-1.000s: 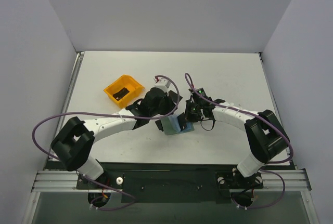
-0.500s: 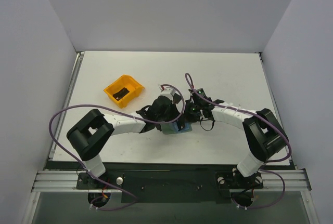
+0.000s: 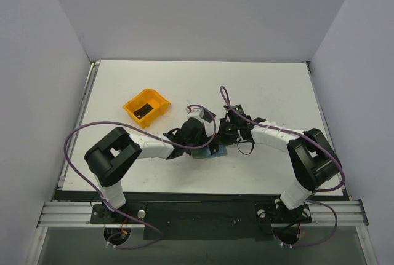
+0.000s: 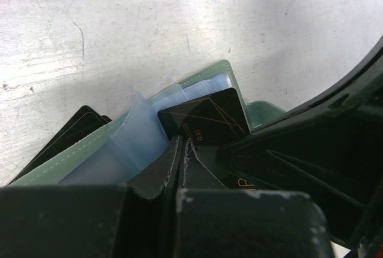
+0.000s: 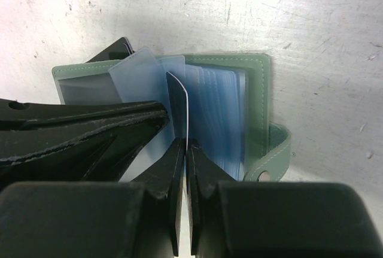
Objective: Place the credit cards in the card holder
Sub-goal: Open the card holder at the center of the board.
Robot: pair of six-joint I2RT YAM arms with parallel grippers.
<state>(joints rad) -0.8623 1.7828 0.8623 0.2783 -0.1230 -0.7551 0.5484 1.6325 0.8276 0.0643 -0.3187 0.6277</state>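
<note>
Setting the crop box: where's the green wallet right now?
Top view: the wallet lies open near the middle of the table, down and right of the orange bin.

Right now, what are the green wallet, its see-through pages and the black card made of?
The card holder looks like soft leather or fake leather: matte sage green, with stitching along its edge. Its inner pockets look like thin clear plastic, glossy and bluish; they bend and show through. The black card seems to be stiff, smooth plastic with thin gold lines.
</note>
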